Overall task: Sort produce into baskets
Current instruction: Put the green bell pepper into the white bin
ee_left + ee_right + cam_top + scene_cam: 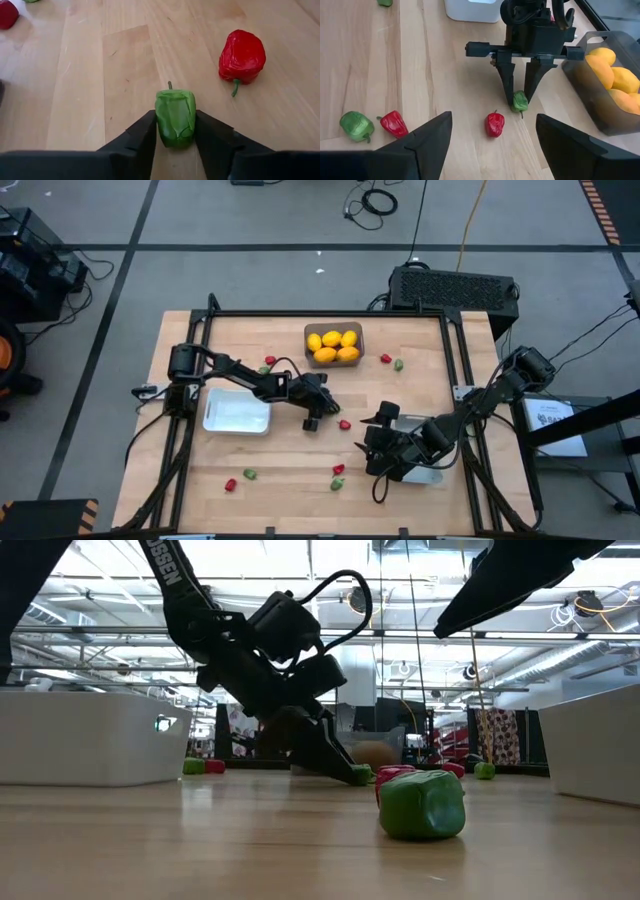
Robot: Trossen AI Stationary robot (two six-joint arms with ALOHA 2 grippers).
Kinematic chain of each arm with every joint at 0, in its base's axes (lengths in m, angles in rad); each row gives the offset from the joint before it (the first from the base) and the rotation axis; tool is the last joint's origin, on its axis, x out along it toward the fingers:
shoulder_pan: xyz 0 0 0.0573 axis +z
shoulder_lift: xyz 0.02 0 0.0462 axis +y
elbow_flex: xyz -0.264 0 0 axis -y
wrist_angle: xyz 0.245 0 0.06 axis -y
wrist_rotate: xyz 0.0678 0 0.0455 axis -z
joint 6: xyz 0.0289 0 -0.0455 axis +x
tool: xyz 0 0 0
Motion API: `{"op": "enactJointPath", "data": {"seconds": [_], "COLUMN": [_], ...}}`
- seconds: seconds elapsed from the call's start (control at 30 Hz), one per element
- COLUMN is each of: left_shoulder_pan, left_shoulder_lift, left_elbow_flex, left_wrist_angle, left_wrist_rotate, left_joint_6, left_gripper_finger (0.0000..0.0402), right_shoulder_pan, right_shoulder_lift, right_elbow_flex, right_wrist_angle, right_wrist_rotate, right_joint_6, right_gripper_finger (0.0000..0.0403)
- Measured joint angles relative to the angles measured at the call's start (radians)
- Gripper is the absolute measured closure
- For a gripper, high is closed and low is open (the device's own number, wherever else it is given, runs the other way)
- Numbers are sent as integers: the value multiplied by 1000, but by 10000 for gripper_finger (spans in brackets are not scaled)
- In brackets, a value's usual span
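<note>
Right now a small green pepper (175,118), glossy, creased and short-stemmed, sits on the desk (125,60) pinched between the fingers of my left pincer (175,135), which seem to press both its sides. Just beside it lies a red pepper (242,56). My right pincer (492,137) hangs open nearby.

A light wooden table (300,450) with a black frame (330,313) along its edges stands on a grey floor (250,270). Beyond its far edge sits a black box (452,287) with a vented top. Cables (378,200) lie coiled on the floor, and a yellow cable (470,220) runs toward the box.
</note>
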Motion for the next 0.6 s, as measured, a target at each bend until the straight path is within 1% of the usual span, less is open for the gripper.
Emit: {"op": "enactJointPath", "data": {"seconds": [0.2, 0.3, 0.37, 0.47, 0.53, 0.6], "left_shoulder_pan": [1, 0, 0, -8, -18, -32], "left_shoulder_lift": [-14, -84, -161, -293, -389, -479], "left_elbow_flex": [0, 1, 13, 42, 56, 60], "left_wrist_angle": [-7, -72, -189, -434, -593, -723], "left_wrist_rotate": [-2, -9, -9, -10, -10, -9], "left_joint_6": [0, 0, 0, -23, -85, -178], "left_gripper_finger": [316, 323, 323, 317, 314, 313], "right_shoulder_pan": [0, 0, 0, 0, 0, 0], "right_shoulder_lift": [0, 0, 0, 0, 0, 0], "right_elbow_flex": [0, 0, 0, 0, 0, 0], "right_wrist_angle": [0, -1, -1, 0, 3, 8], "right_wrist_rotate": [0, 0, -1, -1, -1, -2], "right_joint_6": [0, -7, -7, -6, -5, -5], "right_gripper_finger": [124, 124, 124, 124, 124, 124]}}
